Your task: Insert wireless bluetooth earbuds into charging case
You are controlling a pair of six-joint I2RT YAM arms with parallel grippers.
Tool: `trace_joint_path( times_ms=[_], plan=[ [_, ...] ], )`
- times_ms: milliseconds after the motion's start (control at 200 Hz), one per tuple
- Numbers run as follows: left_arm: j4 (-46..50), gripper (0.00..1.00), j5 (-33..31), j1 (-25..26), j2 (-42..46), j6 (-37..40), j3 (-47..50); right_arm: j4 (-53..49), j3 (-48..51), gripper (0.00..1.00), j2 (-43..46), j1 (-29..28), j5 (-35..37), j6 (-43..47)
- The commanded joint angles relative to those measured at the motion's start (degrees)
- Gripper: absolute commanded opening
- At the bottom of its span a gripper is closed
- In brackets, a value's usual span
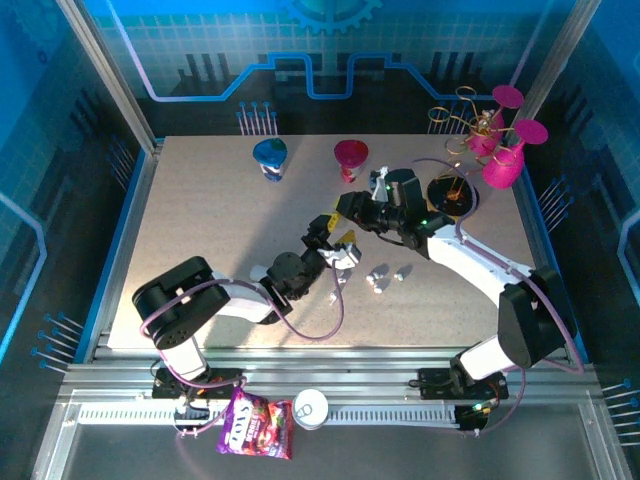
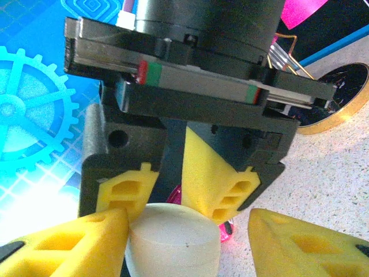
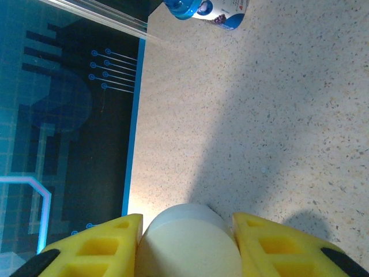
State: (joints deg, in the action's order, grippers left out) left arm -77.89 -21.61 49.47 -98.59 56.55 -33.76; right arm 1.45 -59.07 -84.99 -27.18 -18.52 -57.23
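left arm (image 1: 210, 300), right arm (image 1: 480, 265): two in all.
case (image 3: 190, 242): one, pale and round.
earbuds (image 1: 402, 270): four or five small white bits on the table, too small for a sure count.
blue cup (image 1: 270, 158): one.
magenta cup (image 1: 350, 158): one.
magenta goblets (image 1: 500, 165): two, as best seen.
gold-rimmed plate (image 1: 440, 195): one.
snack bag (image 1: 255, 423): one.
white can (image 1: 310, 408): one.

My table and what it carries

My speckled beige table (image 1: 200, 230) has a blue tub (image 1: 270, 158) and a magenta cup (image 1: 350, 160) near each other toward its far edge. A black gold-rimmed dish (image 1: 447, 192) lies to their right, with two pink goblets (image 1: 500, 167) and a gold wire stand (image 1: 465, 118) in the far right corner. A few small white pieces (image 1: 378, 280) lie close together near the middle; I cannot tell whether they are earbuds or cases.
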Motion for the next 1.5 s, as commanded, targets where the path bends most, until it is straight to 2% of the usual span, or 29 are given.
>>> trace_joint_path(
  times_ms=[0,120,430,580,755,886,1036,1156,1306,1431,1496],
  plan=[
    [-2.4,0.52,-1.1,0.5,-0.4,1.3,-0.7,1.9,0.8,0.31,1.9,0.8,-1.2,-1.7],
    [-2.4,0.38,-1.3,0.5,0.0,0.7,-0.3,1.9,0.7,0.31,2.3,0.8,-1.5,-1.7],
    [-2.4,0.28,-1.6,0.6,0.3,-1.0,-0.1,1.9,0.7,0.33,4.2,0.9,-2.2,-1.6],
    [-2.4,0.25,-3.8,0.5,0.3,-4.3,0.2,1.6,1.1,0.42,5.4,0.8,-1.7,-0.6],
    [-2.4,0.24,-3.0,0.5,0.7,-8.4,2.2,2.5,2.0,0.62,6.6,1.1,-1.6,-0.5],
    [-0.9,0.23,-1.9,0.5,2.2,-11.6,4.0,3.5,3.0,0.69,8.3,2.2,-2.0,0.7],
    [4.7,0.24,-0.1,-0.1,4.8,-16.7,5.1,0.1,3.8,0.71,11.4,4.3,-0.7,5.4],
    [6.0,0.31,-0.3,-1.2,5.4,-21.5,6.6,-5.7,3.6,0.72,13.0,5.1,1.7,11.9],
    [18.2,0.55,0.4,-4.2,10.5,-33.6,6.4,-10.3,4.8,0.73,12.6,5.0,3.9,20.8],
    [24.0,0.66,0.9,-7.0,14.4,-40.3,7.4,-11.0,7.6,0.74,12.6,4.4,2.6,30.1],
    [26.0,0.71,1.4,-9.0,16.8,-43.8,8.8,-14.6,7.4,0.76,11.4,3.7,2.6,35.7]
  ],
)
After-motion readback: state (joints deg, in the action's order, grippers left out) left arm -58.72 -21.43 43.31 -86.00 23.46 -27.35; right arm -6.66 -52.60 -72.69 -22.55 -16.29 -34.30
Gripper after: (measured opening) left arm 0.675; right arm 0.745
